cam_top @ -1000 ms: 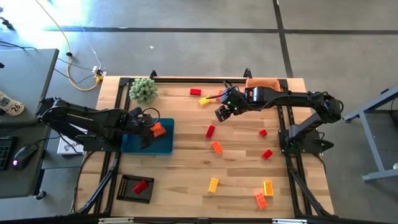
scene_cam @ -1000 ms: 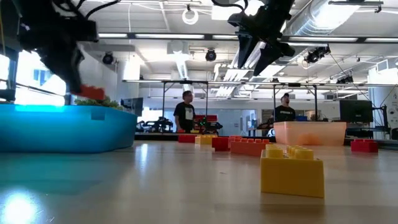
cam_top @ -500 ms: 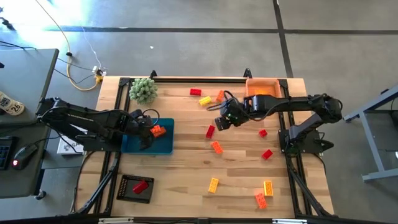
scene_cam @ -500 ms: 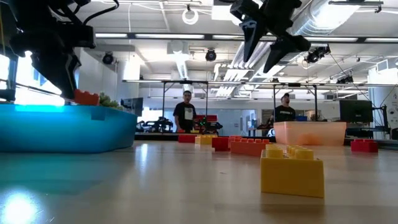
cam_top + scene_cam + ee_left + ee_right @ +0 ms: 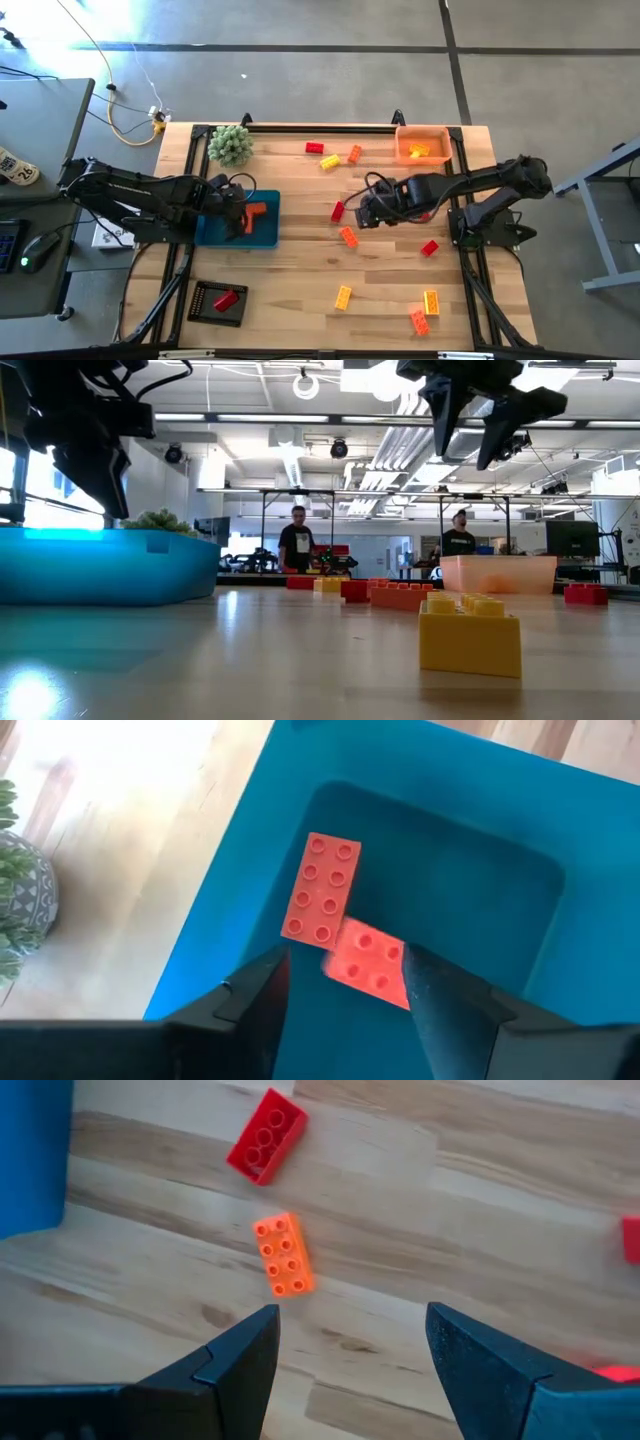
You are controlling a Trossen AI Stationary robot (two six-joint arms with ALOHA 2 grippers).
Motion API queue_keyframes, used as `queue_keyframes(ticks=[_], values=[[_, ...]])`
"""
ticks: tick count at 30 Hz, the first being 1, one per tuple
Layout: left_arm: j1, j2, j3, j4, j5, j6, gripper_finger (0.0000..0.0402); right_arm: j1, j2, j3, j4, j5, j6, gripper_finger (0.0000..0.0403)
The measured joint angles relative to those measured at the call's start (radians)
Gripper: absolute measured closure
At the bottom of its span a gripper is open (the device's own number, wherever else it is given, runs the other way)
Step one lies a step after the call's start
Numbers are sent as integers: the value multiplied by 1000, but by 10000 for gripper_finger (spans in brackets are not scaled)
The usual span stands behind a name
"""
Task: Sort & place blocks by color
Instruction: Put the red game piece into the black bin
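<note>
High view, looking straight down on a wooden table (image 5: 300,270) with a blue tray (image 5: 262,235) as the landmark near its left side. The left gripper (image 5: 235,212) hangs over the blue tray, fingers spread with nothing between them. The left wrist view shows two orange bricks (image 5: 322,888) lying flat on the tray floor, touching at a corner, directly below the spread fingers (image 5: 255,995).

To the right of the blue tray, near the middle of the table, the right gripper (image 5: 366,212) hovers with its fingers wide apart and empty. Between it and the tray lies a red brick (image 5: 338,211); an orange brick (image 5: 348,236) sits just beside that one, slightly nearer the table's front edge. The right wrist view shows both bricks on bare wood ahead of the open fingers (image 5: 240,1355).

Other blocks are scattered well apart from the tray: red, yellow and orange ones toward the far edge, two more red ones to the right, and yellow and orange ones toward the front right. An orange bin (image 5: 422,133) at the far right corner holds a yellow piece. A small black tray (image 5: 205,305) in front of the blue tray holds a red brick. A fuzzy green plant (image 5: 229,145) stands behind the blue tray.
</note>
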Motion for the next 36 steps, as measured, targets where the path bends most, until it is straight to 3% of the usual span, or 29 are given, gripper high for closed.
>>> queue_keyframes(ticks=[10, 18, 22, 27, 36], values=[[45, 0, 0, 20, 2, 0, 212, 50, 0, 0, 1, 134, 75, 165], [66, 0, 0, 201, 47, 0, 213, 15, 0, 0, 1, 143, -140, 165], [81, 0, 0, 284, 51, -13, 213, -22, 0, 0, 25, 175, -305, 165], [105, 0, 0, 374, 52, -124, 213, -94, 0, 0, 117, 165, -663, 165], [141, 0, 0, 418, 52, -349, 213, -237, 0, 0, 375, 6, -1296, 165]])
